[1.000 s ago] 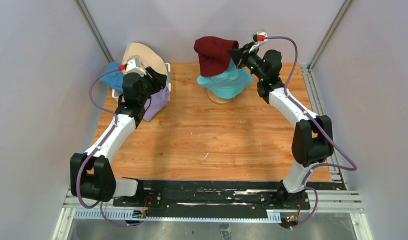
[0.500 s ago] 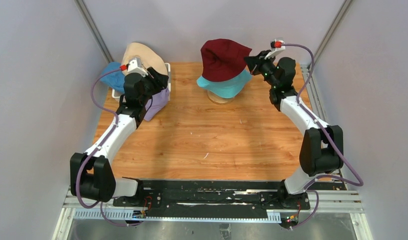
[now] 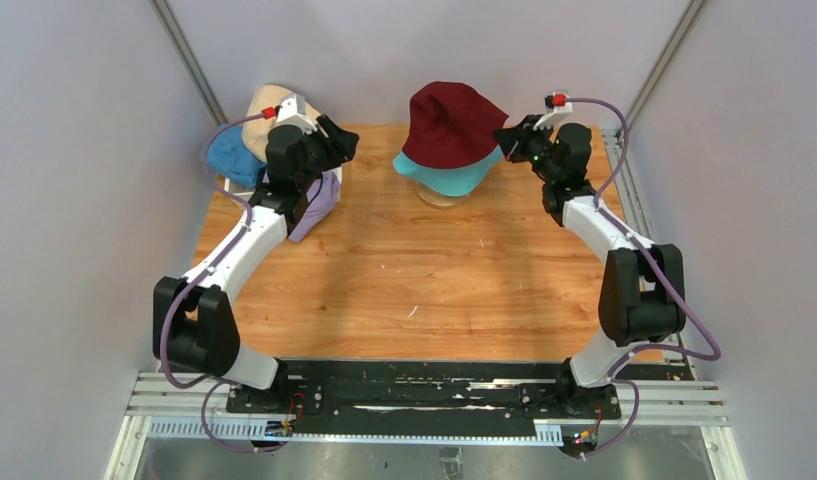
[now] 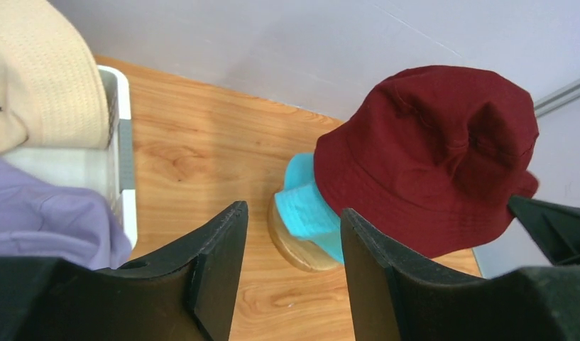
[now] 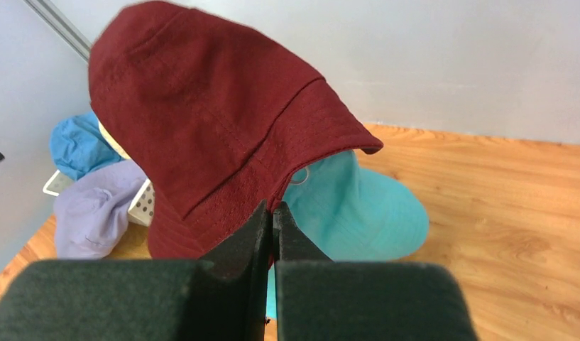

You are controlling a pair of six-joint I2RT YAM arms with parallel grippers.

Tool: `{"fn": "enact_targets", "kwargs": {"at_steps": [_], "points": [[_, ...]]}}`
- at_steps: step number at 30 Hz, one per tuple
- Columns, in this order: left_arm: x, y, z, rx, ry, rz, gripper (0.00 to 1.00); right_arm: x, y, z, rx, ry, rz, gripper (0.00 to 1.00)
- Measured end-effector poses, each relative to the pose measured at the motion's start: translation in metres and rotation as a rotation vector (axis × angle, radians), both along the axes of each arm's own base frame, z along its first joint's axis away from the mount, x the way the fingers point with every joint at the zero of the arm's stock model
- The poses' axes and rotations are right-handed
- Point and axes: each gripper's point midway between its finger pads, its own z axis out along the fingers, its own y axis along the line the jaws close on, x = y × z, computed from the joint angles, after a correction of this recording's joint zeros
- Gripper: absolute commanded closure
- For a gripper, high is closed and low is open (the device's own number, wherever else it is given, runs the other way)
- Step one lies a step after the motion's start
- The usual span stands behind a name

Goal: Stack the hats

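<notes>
Step in hand: seating the dark red hat (image 3: 449, 122) over the teal hat (image 3: 454, 178), by my reading the second layer of the stack.
Dark red hat: at 12 o'clock on the table in the top view, crown up, draped over the teal one. In the right wrist view it sits canted, with its near brim lifted off the teal brim.
Teal hat: on the wooden stand (image 4: 292, 245), under the red one. Its brim peeks out at the red hat's 6 o'clock.
Right gripper (image 5: 271, 213): fingers pressed together on the red hat's brim, at the hat's 3 o'clock edge.
Left gripper (image 4: 294, 213): jaws apart with nothing between them, hanging over the basket (image 4: 123, 163) at 10 o'clock and facing the stand.
Waiting hats: beige hat (image 3: 267, 105), blue hat (image 3: 229, 155) and lavender hat (image 3: 319, 200), bunched in and over the basket at 10 to 11 o'clock, well apart from the stand.
Progress: two of five hats are at the stand, and the second is not yet released.
Next move calls for: probably drawing the pinched brim down toward 3 o'clock until the crown settles squarely, then letting go without dragging the hat off.
After that: the left arm looks best placed to take a hat from the basket.
</notes>
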Motion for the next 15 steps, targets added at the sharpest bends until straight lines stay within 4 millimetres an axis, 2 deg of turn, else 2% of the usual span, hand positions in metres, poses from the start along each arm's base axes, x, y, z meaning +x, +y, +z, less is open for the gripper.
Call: {"fn": "enact_targets", "kwargs": {"at_steps": [7, 15], "points": [[0.019, -0.020, -0.009, 0.003, 0.021, -0.038, 0.44, -0.004, 0.001, -0.044, 0.000, 0.097, 0.019, 0.99], [0.036, -0.029, -0.030, 0.001, 0.043, -0.062, 0.39, -0.011, 0.005, -0.071, 0.023, 0.160, 0.039, 0.99]]}}
